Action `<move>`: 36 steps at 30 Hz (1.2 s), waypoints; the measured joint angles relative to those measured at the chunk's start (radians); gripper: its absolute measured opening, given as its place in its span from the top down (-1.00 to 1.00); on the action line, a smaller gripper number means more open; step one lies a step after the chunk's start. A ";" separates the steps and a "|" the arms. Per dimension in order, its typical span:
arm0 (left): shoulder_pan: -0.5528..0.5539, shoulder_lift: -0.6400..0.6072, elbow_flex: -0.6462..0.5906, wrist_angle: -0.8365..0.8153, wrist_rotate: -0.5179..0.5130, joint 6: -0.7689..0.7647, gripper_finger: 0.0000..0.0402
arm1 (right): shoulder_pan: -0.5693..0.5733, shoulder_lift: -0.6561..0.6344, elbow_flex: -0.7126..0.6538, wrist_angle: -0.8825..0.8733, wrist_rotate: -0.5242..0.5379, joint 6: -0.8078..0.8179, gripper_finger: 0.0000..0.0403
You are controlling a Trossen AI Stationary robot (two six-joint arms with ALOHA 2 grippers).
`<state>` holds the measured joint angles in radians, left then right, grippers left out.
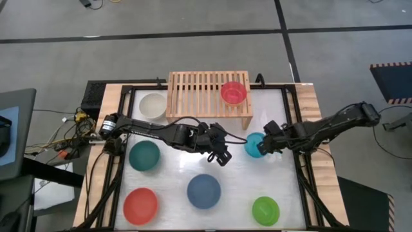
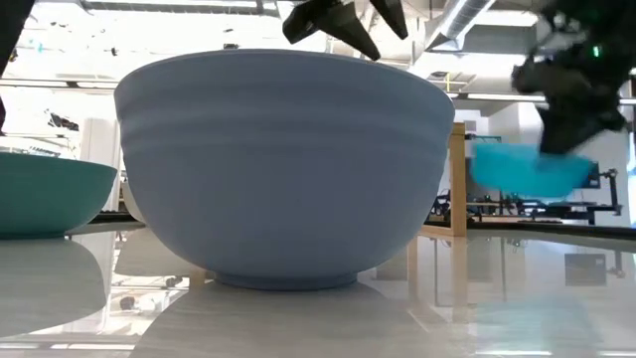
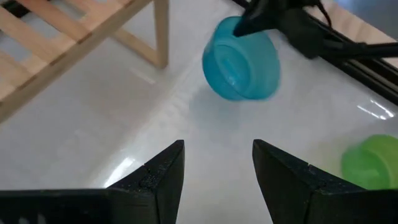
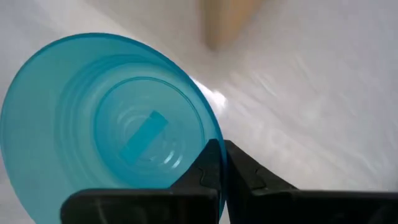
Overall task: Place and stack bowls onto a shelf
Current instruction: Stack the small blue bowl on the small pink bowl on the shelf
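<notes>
The cyan bowl [image 1: 255, 145] hangs tilted just right of the table's middle, in front of the shelf's right leg, with my right gripper [image 4: 224, 168] shut on it. The light-wood slatted shelf [image 1: 199, 96] stands at the far edge with a pink bowl [image 1: 234, 92] on its right part. My left gripper [image 3: 217, 168] hovers open over the table's middle, left of the cyan bowl [image 3: 241, 59], holding nothing. On the table stand a white bowl [image 1: 153, 105], a teal bowl [image 1: 144, 155], a red bowl [image 1: 140, 205], a dark blue bowl [image 1: 203, 191] and a green bowl [image 1: 265, 210]. My right gripper pinches the cyan bowl's rim [image 4: 205, 146] on the side toward the table's right, one finger inside the bowl and one outside. The fingers slant down from the right. The bowl [image 2: 527, 167] is tilted only slightly and looks lifted off the table.
The dark blue bowl [image 2: 283, 164] stands close to the low camera and fills that view. Black frame rails [image 1: 302, 174] run along the table's sides. Open white tabletop lies between the shelf and the near row of bowls.
</notes>
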<state>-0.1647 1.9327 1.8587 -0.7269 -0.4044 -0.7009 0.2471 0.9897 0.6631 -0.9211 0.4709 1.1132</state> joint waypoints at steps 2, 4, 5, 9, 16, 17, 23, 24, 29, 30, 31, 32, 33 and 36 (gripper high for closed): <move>0.011 0.000 0.000 0.002 -0.001 0.000 0.14 | 0.018 0.001 0.047 0.021 0.063 -0.037 0.88; 0.022 0.000 0.000 0.003 -0.001 0.000 0.14 | 0.023 0.011 0.095 0.047 0.136 -0.075 0.88; 0.027 0.000 0.000 0.003 -0.001 0.000 0.14 | 0.023 0.016 0.122 0.050 0.167 -0.094 0.88; 0.038 0.000 0.027 -0.004 -0.003 0.026 0.14 | 0.019 0.063 0.217 0.048 0.285 -0.161 0.88; 0.045 -0.001 0.084 -0.004 -0.143 0.113 0.14 | 0.033 0.168 0.357 0.044 0.392 -0.217 0.88; 0.046 -0.001 0.090 -0.005 -0.170 0.129 0.14 | 0.037 0.184 0.376 0.049 0.411 -0.222 0.88; 0.044 -0.003 0.096 -0.027 -0.289 0.166 0.14 | 0.054 0.269 0.474 0.042 0.525 -0.278 0.88; 0.044 -0.005 0.096 -0.028 -0.297 0.166 0.14 | 0.054 0.282 0.489 0.040 0.539 -0.289 0.88; 0.042 -0.009 0.096 -0.030 -0.336 0.177 0.14 | 0.054 0.337 0.573 0.028 0.613 -0.343 0.88; 0.042 -0.009 0.096 -0.035 -0.342 0.187 0.14 | 0.054 0.346 0.584 0.010 0.622 -0.347 0.88; 0.042 -0.011 0.096 -0.039 -0.345 0.197 0.14 | 0.054 0.353 0.591 -0.005 0.628 -0.350 0.88; 0.042 -0.013 0.096 -0.040 -0.345 0.208 0.14 | 0.054 0.360 0.599 -0.011 0.634 -0.353 0.88; 0.043 -0.015 0.096 -0.040 -0.345 0.222 0.15 | 0.054 0.361 0.603 -0.011 0.640 -0.356 0.88; 0.045 -0.021 0.096 -0.036 -0.345 0.270 0.22 | 0.056 0.361 0.603 -0.006 0.664 -0.383 0.88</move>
<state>-0.1196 1.9121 1.9549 -0.7632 -0.7490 -0.4314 0.3028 1.3506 1.2659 -0.9273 1.1350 0.7300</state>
